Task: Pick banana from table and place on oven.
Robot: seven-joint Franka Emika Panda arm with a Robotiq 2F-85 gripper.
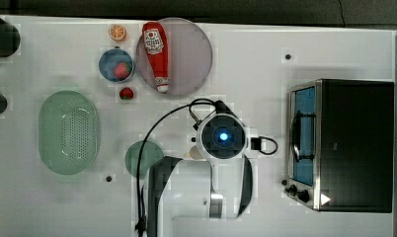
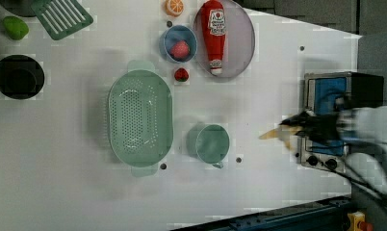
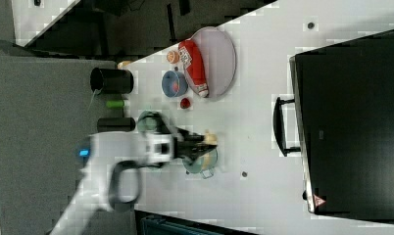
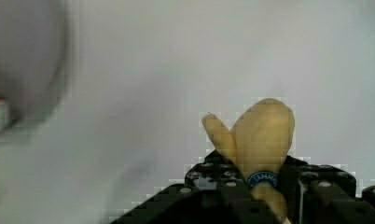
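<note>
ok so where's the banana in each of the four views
Top view: banana peeks out beside the wrist, right of the green cup.
Left view: banana juts from the gripper, left of the oven.
Right view: banana above the cup.
Wrist view: banana between the jaws.
Shared landmark: the cup.

Dark floor [image 1: 265,10] borders the white surface, with a grey panel [image 3: 43,98] alongside.

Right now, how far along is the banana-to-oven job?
Pick looks done: the hand is closed on the banana, which is off the table in the left view. In hand: the carry, with the banana hanging short of the oven. Left: reach the oven's black top, set it down, release.
</note>
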